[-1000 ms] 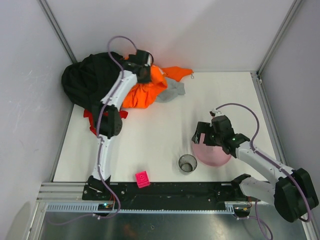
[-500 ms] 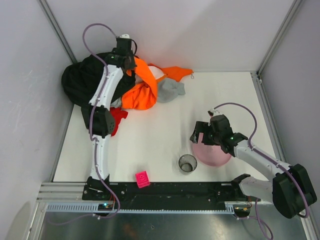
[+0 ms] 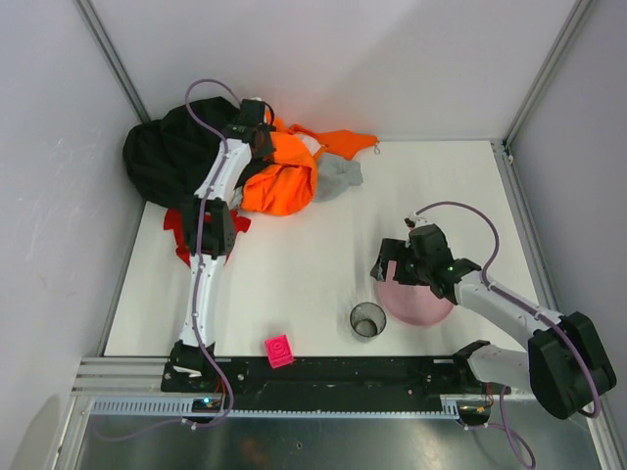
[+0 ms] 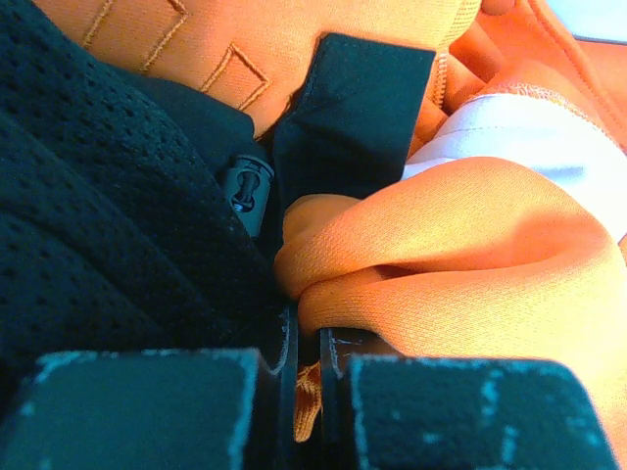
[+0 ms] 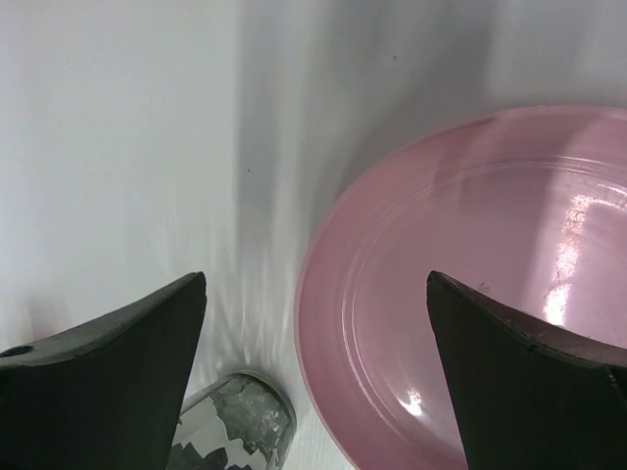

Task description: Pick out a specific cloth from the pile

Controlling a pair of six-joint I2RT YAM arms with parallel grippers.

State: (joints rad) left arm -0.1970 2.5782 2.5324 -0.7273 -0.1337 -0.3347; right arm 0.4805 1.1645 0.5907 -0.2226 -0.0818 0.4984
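The pile lies at the table's far left: a big black garment (image 3: pixel 167 157), a bright orange garment (image 3: pixel 282 182) and a grey one (image 3: pixel 340 176). The small red cloth (image 3: pixel 176 231) peeks out from under the left arm at the pile's near edge. My left gripper (image 3: pixel 257 133) is at the top of the pile, between black and orange. In the left wrist view it (image 4: pixel 309 338) is shut on a fold of the orange garment (image 4: pixel 451 264), with the black garment (image 4: pixel 98 215) at its left. My right gripper (image 3: pixel 392 266) is open and empty, low over the pink plate (image 5: pixel 470 294).
A pink plate (image 3: pixel 419 302) and a glass cup (image 3: pixel 367 320) stand at the near right; the cup also shows in the right wrist view (image 5: pixel 235 423). A pink cube (image 3: pixel 279 350) sits near the front edge. White fabric (image 4: pixel 549 137) lies in the orange folds.
My left gripper swung up and left with the orange garment, then came back down onto the pile. The orange garment has bunched up. The right arm barely moved.
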